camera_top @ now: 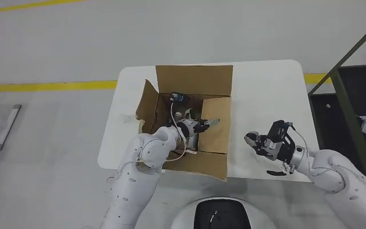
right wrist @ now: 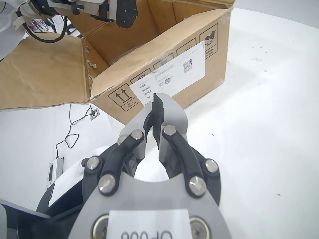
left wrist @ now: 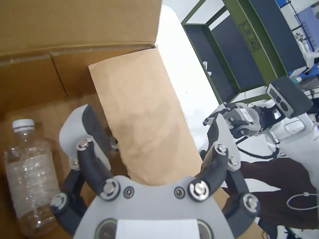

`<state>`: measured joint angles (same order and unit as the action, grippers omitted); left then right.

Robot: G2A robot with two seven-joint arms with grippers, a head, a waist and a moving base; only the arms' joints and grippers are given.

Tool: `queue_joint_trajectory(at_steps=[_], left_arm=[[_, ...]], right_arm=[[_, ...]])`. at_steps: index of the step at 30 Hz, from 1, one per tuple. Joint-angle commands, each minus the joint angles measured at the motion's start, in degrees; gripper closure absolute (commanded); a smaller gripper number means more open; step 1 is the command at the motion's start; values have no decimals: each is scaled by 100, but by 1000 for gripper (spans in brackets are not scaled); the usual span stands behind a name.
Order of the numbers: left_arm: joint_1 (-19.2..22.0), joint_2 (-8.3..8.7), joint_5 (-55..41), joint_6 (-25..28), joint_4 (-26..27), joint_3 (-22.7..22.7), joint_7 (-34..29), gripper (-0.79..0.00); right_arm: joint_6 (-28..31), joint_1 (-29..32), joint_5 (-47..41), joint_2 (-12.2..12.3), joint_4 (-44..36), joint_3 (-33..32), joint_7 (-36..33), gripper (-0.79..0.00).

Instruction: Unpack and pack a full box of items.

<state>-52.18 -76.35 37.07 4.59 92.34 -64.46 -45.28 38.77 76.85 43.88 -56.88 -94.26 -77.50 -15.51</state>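
An open cardboard box [camera_top: 194, 77] stands on the white table [camera_top: 269, 91]. My left gripper [left wrist: 154, 130] is inside it and open, one finger on each side of the box's inner side flap [left wrist: 144, 115], without pinching it. A clear plastic bottle [left wrist: 27, 170] with a white cap lies on the box floor beside that gripper. My left arm's dark and blue wrist camera is over the box. My right gripper [right wrist: 155, 105] is shut and empty, hovering over the table just outside the labelled box wall [right wrist: 174, 75].
A green metal cart [camera_top: 343, 103] stands past the table's right edge. The box's outer flaps [right wrist: 44, 68] are spread out around it. Bare tabletop lies to the right of the box. A cable and adapter [right wrist: 56, 167] lie on the floor.
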Motion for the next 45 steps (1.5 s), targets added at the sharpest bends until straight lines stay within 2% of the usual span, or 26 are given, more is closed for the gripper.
queue_joint_trajectory(at_steps=[1,8,16,26,27,29,30,32,38,45], left_arm=[[-28,-3,-160,-80,-226,-37,65,-785],[-58,-16,-552,-175,-717,-44,109,-785],[-18,-46,-1318,-60,-987,12,-108,-785],[11,-61,-2260,-80,-749,-39,-294,-785],[16,-61,-2323,-83,-720,-37,-327,-785],[23,-68,-2530,-68,-633,-23,-360,-785],[27,-70,-2616,-56,-605,-15,-370,-785],[38,-75,-2807,57,-595,-1,-402,-785],[308,-115,-3042,291,-479,222,-489,-785],[772,-227,-3366,433,-321,681,-537,-785]], right_arm=[[-6,-106,53,-25,69,143,16,0],[-64,-304,116,-84,210,439,9,0],[-109,-422,94,-121,265,597,-80,0],[-209,-546,41,-146,294,619,-102,0],[-257,-527,5,-143,292,574,-80,-9],[-395,-479,-105,-130,309,421,-46,-157],[-465,-443,-182,-122,306,336,-44,-179],[-612,-365,-479,-104,292,112,-18,-280],[-746,-193,-1265,-27,130,-581,-231,-348],[-767,-47,-2626,33,-46,-1147,-742,-363]])
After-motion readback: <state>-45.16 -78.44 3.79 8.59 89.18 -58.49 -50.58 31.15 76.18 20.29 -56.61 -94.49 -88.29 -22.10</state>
